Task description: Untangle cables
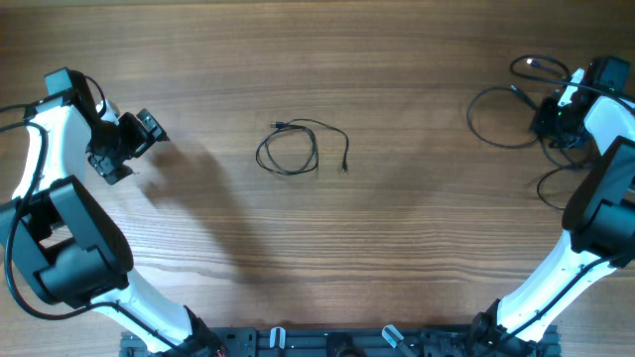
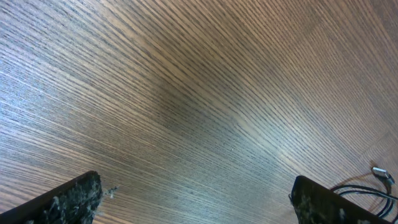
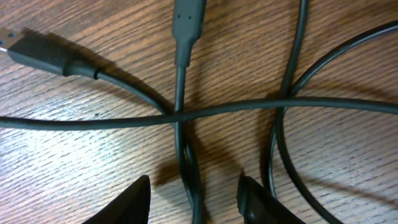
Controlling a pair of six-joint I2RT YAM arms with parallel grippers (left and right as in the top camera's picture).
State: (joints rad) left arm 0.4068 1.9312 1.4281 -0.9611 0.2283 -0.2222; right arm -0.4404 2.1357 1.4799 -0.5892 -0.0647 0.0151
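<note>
One thin black cable [image 1: 290, 152] lies coiled in a small loop at the table's middle, its plug ends free. More black cables [image 1: 493, 117] sprawl in crossing loops at the far right. My right gripper [image 1: 549, 121] hovers low over that tangle. In the right wrist view its fingers [image 3: 134, 199] stand apart, open, with a twisted pair of strands [image 3: 188, 168] running between them untouched. A horizontal cable [image 3: 249, 107] crosses over the others, and a plug [image 3: 40, 53] lies upper left. My left gripper [image 1: 147, 131] is wide open over bare wood at the left; its wrist view catches the small cable [image 2: 367, 190] at the lower right.
The wooden table [image 1: 397, 248] spreads between the arms. Thicker black arm cables [image 1: 12, 119] run along the left arm. The arm bases and a mounting rail [image 1: 327, 342] sit at the front edge.
</note>
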